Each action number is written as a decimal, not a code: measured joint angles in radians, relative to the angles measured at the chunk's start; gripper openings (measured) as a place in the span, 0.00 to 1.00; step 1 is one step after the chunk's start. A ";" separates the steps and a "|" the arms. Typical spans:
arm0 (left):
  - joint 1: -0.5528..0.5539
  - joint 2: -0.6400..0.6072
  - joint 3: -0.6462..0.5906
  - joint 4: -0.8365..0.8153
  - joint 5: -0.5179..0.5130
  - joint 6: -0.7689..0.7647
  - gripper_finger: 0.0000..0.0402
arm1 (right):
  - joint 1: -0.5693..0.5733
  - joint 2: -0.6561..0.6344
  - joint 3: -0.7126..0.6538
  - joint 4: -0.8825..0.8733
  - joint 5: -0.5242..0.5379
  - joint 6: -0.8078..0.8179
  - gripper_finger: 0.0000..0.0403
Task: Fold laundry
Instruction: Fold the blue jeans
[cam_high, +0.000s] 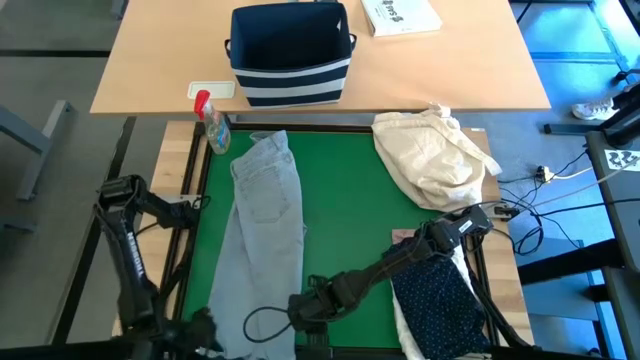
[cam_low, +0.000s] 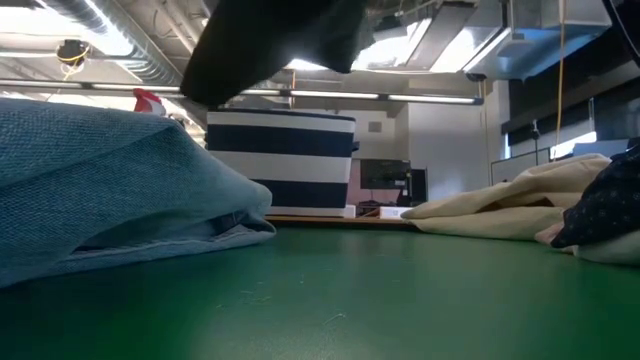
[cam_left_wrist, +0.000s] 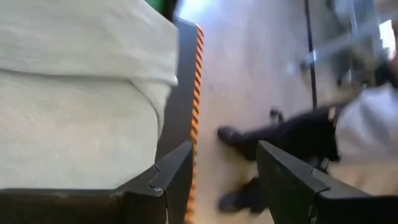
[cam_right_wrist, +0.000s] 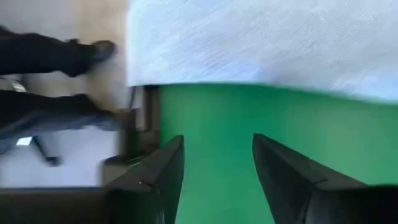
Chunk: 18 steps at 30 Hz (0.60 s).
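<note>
The light grey jeans (cam_high: 265, 230) lie lengthwise on the left half of the green mat, waistband toward the far edge; they fill the low view's left (cam_low: 100, 190). At the near right corner the navy white-dotted shirt (cam_high: 440, 300) lies on a white shirt (cam_high: 400, 325), with a bit of pale pink top (cam_high: 402, 237) showing beside them. My left gripper (cam_left_wrist: 224, 149) is open at the near left corner (cam_high: 205, 332), next to the jeans' leg ends (cam_left_wrist: 74, 124). My right gripper (cam_right_wrist: 217, 140) is open above bare mat near the near edge (cam_high: 298, 308), just right of the jeans (cam_right_wrist: 261, 43).
A cream-beige cloth bundle (cam_high: 435, 155) lies at the mat's far right. On the wooden table beyond stands a navy striped bin (cam_high: 290, 55), and a spray bottle (cam_high: 212, 122) is at the mat's far left corner. A person's legs (cam_left_wrist: 280, 137) show on the floor by the near edge. Bare mat (cam_high: 350, 210) lies mid-table.
</note>
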 joint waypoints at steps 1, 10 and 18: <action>0.017 0.003 0.000 0.006 -0.004 -0.038 0.42 | 0.000 0.000 -0.002 0.000 0.023 -0.035 0.47; 0.147 0.187 0.000 0.340 0.035 -0.286 0.42 | -0.032 0.002 -0.002 0.006 0.134 -0.204 0.47; 0.216 0.368 0.000 0.515 0.154 -0.579 0.36 | -0.047 0.002 -0.002 0.011 0.130 -0.230 0.47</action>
